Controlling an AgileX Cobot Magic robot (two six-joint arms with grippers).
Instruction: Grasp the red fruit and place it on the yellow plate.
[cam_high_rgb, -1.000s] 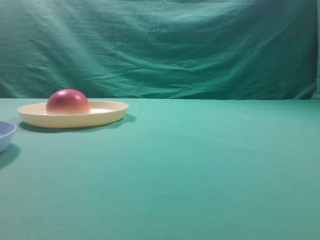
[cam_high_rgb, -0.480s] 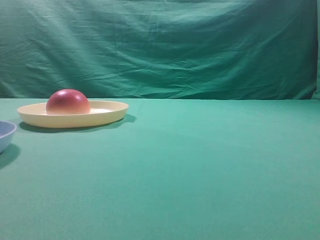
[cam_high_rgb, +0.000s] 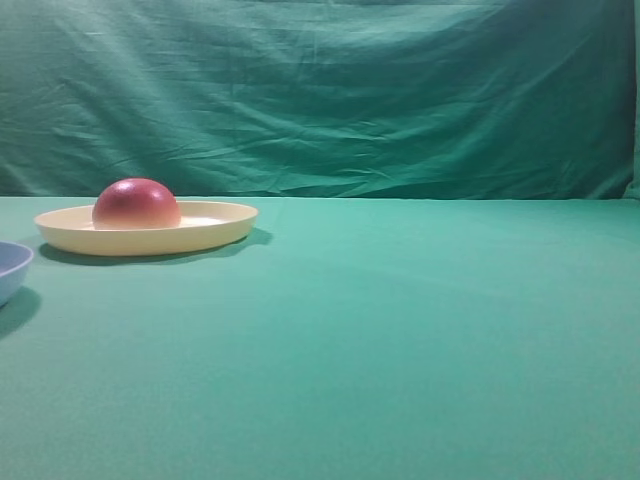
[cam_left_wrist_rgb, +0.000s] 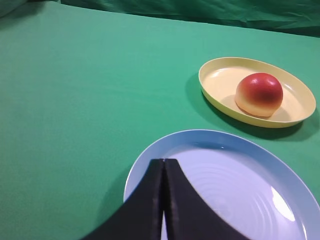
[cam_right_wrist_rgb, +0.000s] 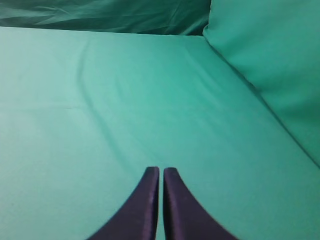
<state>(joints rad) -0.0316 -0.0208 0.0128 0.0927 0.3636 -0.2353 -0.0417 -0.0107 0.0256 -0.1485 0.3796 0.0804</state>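
The red fruit (cam_high_rgb: 136, 204) sits near the middle of the yellow plate (cam_high_rgb: 215, 228), at the left of the exterior view. The left wrist view shows the same red fruit (cam_left_wrist_rgb: 259, 94) inside the yellow plate (cam_left_wrist_rgb: 215, 82), far beyond my left gripper (cam_left_wrist_rgb: 163, 161). That gripper is shut with nothing in it and hangs over the near part of a light blue dish. My right gripper (cam_right_wrist_rgb: 161, 170) is shut and holds nothing, above bare green cloth. Neither gripper appears in the exterior view.
A light blue dish (cam_left_wrist_rgb: 280, 165) lies in front of the yellow plate; its rim (cam_high_rgb: 14, 262) shows at the left edge of the exterior view. Green cloth covers the table, and a green backdrop (cam_high_rgb: 320, 100) hangs behind it. A cloth wall (cam_right_wrist_rgb: 270, 55) rises at the right.
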